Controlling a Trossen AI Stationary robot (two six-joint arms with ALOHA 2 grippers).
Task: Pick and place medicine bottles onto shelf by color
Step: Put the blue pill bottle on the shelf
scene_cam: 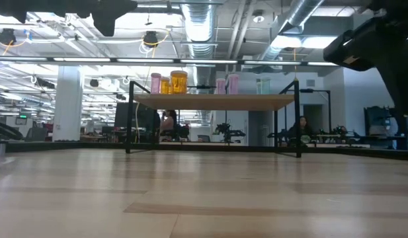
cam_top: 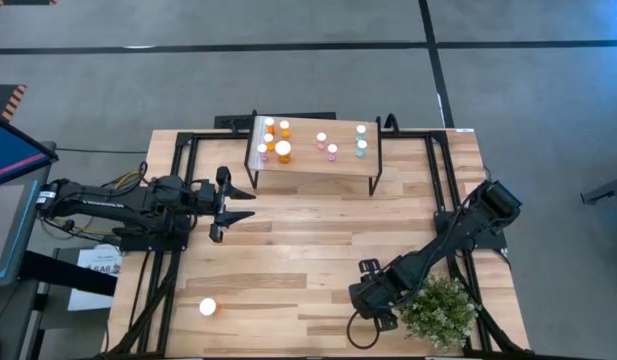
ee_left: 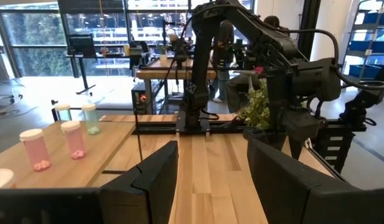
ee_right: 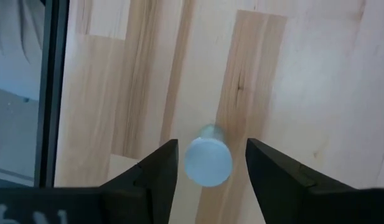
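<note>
Right gripper straddles one teal bottle.

Grey floor, exposed ceiling ducts, distant desks.

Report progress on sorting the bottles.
Done: orange, pink and teal bottles stand on the shelf. In hand: the right end effector, open, straddles a bottle on the table. Remaining: that one and an orange bottle elsewhere on it; left end effector waits open.
</note>
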